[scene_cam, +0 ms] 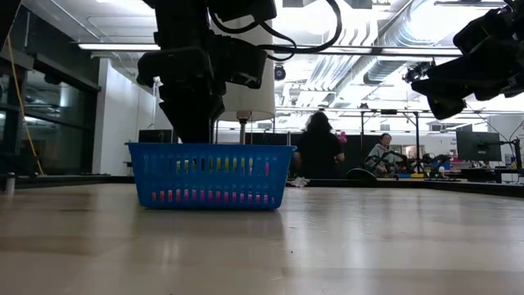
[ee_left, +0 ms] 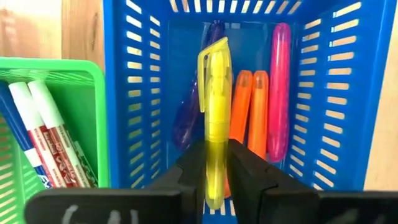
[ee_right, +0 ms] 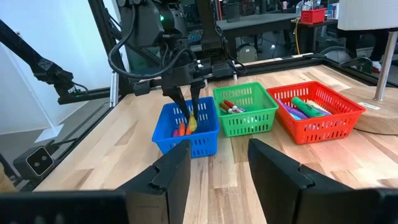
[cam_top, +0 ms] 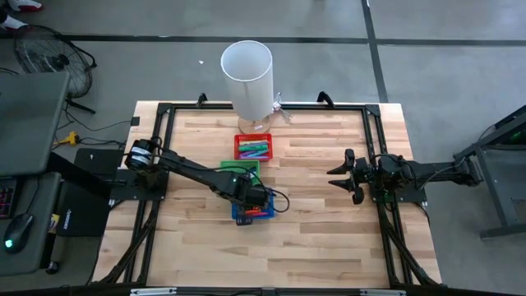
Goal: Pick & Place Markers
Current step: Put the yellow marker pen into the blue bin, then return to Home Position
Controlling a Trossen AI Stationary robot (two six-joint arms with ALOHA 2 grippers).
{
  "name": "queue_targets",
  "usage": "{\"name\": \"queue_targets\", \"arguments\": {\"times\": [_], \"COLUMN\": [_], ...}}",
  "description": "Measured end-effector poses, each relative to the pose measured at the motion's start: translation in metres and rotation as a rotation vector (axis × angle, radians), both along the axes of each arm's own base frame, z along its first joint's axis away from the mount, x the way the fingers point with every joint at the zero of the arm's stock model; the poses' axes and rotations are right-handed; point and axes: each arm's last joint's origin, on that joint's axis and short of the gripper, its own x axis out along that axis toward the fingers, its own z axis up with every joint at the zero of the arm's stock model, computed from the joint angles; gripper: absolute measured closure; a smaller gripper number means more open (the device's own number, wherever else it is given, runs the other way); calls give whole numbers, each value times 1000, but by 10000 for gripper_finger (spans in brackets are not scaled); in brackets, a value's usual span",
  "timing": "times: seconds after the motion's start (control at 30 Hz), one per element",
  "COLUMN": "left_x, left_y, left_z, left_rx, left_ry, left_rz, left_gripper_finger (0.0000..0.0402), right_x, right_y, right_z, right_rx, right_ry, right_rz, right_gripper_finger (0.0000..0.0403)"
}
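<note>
Now left tool (ee_left: 216, 168) grips yellow marker (ee_left: 216, 118) over blue bin (ee_left: 118, 93); right tool (ee_right: 217, 165) open.

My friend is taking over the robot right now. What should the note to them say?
Left gripper: down in the blue bin, fingers around a yellow marker, not yet let go.
Right gripper: open, empty, waiting off to the right side of the table.
Blue bin: purple, two orange and pink markers already in it.
Green bin: white markers with red and blue labels.
Red bin: a mixed pile of markers.
Left: drop the yellow one, then probably sort the red bin's markers.
</note>
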Motion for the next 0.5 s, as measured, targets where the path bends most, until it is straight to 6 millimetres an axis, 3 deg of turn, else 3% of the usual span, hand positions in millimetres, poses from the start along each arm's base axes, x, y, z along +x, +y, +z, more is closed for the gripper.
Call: {"name": "queue_targets", "arguments": {"times": [0.23, 0.5], "left_x": [2, 6], "left_y": [6, 8], "left_z": [0, 1], "left_rx": [-11, -20], "left_ry": [-7, -35], "left_rz": [5, -27], "left_gripper_finger": [323, 318], "right_x": [0, 0], "right_y": [0, 0], "right_z": [0, 0], "right_rx": [0, 1], "right_ry": [0, 0], "right_rz": [0, 0], "right_gripper_finger": [253, 253]}}
